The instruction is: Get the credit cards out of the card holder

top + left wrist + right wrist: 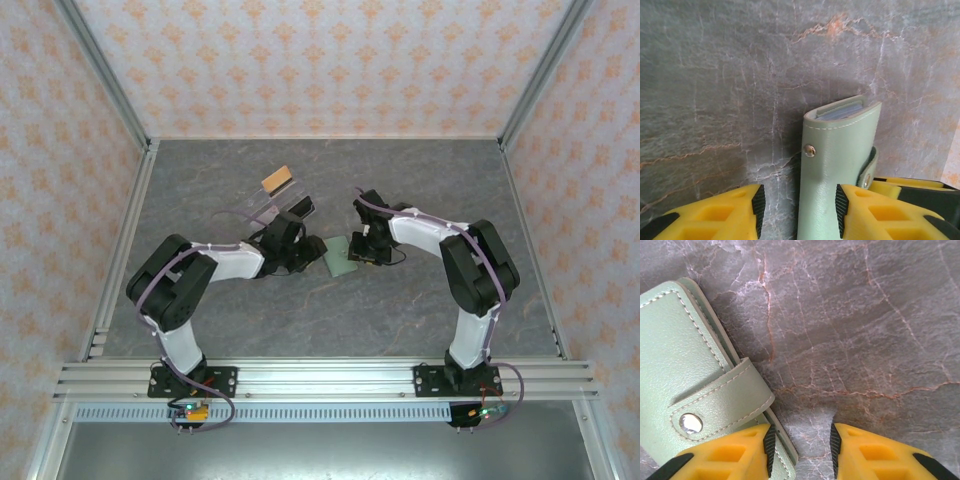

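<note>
Grey marbled surface [330, 320] carries everything; at mid-frame of the top view sits the sage-green card holder [338, 257], between both arms. Left hand [800, 202] straddles it, fingers spread, not clamped; right hand [802, 440] gapes empty beside its tab [715, 400]. Cards [842, 111] (pale edges inside the holder's upper end) are not out: extraction all remains.
</note>
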### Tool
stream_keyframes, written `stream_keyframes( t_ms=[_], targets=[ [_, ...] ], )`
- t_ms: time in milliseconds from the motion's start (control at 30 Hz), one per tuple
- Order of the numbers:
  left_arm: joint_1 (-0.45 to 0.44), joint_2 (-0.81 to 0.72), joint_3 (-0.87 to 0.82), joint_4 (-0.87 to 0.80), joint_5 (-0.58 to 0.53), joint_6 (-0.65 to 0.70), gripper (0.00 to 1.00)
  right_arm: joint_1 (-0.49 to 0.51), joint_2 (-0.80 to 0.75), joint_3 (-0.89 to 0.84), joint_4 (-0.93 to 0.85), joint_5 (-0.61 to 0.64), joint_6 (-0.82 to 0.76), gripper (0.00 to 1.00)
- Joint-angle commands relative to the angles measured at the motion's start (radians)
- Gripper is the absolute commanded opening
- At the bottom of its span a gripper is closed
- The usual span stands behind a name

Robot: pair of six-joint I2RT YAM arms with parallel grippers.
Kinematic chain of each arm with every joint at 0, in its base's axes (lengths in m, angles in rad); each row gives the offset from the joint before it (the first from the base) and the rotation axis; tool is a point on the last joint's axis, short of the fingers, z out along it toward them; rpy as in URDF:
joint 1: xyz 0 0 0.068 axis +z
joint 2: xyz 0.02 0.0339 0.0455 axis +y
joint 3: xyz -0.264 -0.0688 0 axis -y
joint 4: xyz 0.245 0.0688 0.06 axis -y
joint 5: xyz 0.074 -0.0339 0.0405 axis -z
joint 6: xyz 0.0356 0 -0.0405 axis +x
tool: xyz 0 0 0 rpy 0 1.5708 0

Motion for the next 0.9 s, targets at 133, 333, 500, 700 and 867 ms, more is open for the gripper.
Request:
stream_keyframes(
  t_ms=[133, 333, 500, 700, 867],
  targets=[
    [-0.020, 0.043, 0.021, 0.129, 0.056, -0.022, 0.40, 0.005, 0.035, -0.011, -0.025, -0.001, -0.002, 0.37],
    [-0.022, 0.052, 0.030, 0.158, 0.083, -0.011, 0.38, 0.004, 0.035, -0.014, -0.021, -0.002, -0.001, 0.37],
    [-0.022, 0.054, 0.031, 0.176, 0.092, -0.006, 0.32, 0.004, 0.020, -0.014, -0.013, -0.019, -0.002, 0.36],
    [-0.022, 0.061, 0.016, 0.224, 0.114, -0.026, 0.26, 0.002, -0.031, -0.044, 0.036, -0.095, 0.000, 0.37],
    [-0.022, 0.043, 0.020, 0.208, 0.108, -0.008, 0.16, -0.003, -0.030, -0.042, 0.037, -0.122, -0.004, 0.37]
  ],
)
